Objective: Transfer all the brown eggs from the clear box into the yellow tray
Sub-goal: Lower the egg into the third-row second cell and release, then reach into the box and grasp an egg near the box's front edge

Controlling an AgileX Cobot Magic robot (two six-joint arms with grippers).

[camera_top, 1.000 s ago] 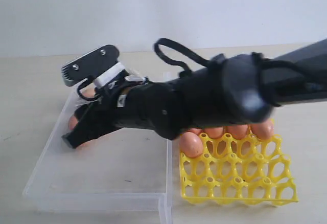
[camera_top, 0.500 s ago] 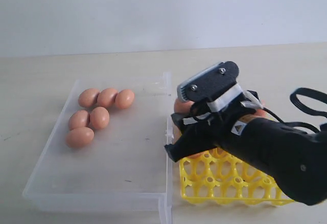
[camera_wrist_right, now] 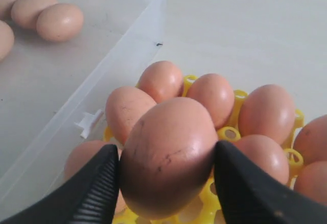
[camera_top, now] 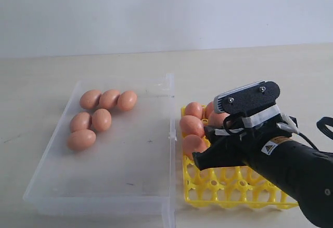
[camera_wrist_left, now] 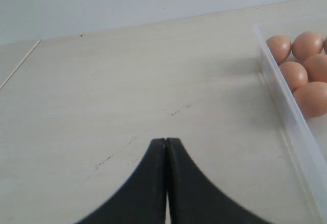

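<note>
My right gripper (camera_wrist_right: 166, 169) is shut on one brown egg (camera_wrist_right: 168, 152) and holds it just above the yellow tray (camera_top: 234, 189), over its near-left cups. In the exterior view this gripper (camera_top: 210, 131) hangs over the tray's left half. Several brown eggs (camera_top: 191, 125) sit in the tray's back and left cups. Several more brown eggs (camera_top: 101, 119) lie in the far-left part of the clear box (camera_top: 104, 186). My left gripper (camera_wrist_left: 165, 141) is shut and empty, well above the bare table beside the clear box's wall (camera_wrist_left: 291, 127).
The box and the tray stand side by side on a pale wooden table (camera_top: 31, 82), with a plain wall behind. The front row of tray cups (camera_top: 244, 197) holds no eggs. My right arm's black body (camera_top: 296, 171) covers the tray's right side.
My right arm has swung from the clear box rightwards and now hangs over the yellow tray with the egg in its grip. The eggs in the box are uncovered again.
</note>
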